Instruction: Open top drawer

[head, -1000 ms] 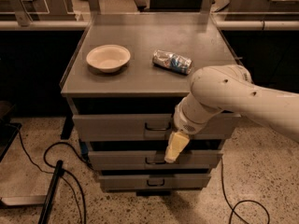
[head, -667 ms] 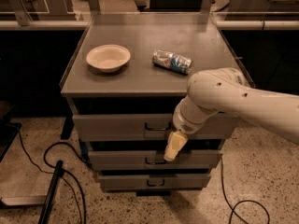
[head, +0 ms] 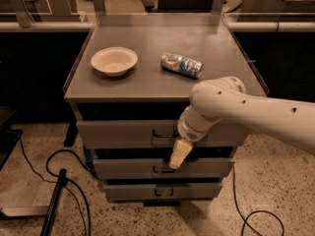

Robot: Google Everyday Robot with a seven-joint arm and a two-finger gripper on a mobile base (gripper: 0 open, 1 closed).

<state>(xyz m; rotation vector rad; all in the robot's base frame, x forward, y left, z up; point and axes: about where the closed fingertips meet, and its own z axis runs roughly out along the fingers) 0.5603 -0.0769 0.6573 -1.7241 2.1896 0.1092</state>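
The top drawer [head: 123, 133] is the widest of three grey drawer fronts in the cabinet, just under the grey top. Its small dark loop handle [head: 165, 133] sits at the centre. My gripper [head: 178, 154], pale yellow at the end of the white arm [head: 231, 107], hangs in front of the cabinet. It is just below and slightly right of that handle, over the gap between the top and middle drawers. It does not appear to hold the handle. No tray interior shows.
The middle drawer [head: 133, 168] and bottom drawer [head: 138, 191] lie below. A cream bowl [head: 114, 60] and a crushed can [head: 182, 64] rest on the cabinet top [head: 147, 33]. Black cables [head: 54, 156] and a dark pole [head: 53, 203] lie on the speckled floor at left. Another cable [head: 246, 215] lies at right.
My gripper and arm have shifted slightly to the left, closer to the top drawer's handle. The drawers have not visibly moved.
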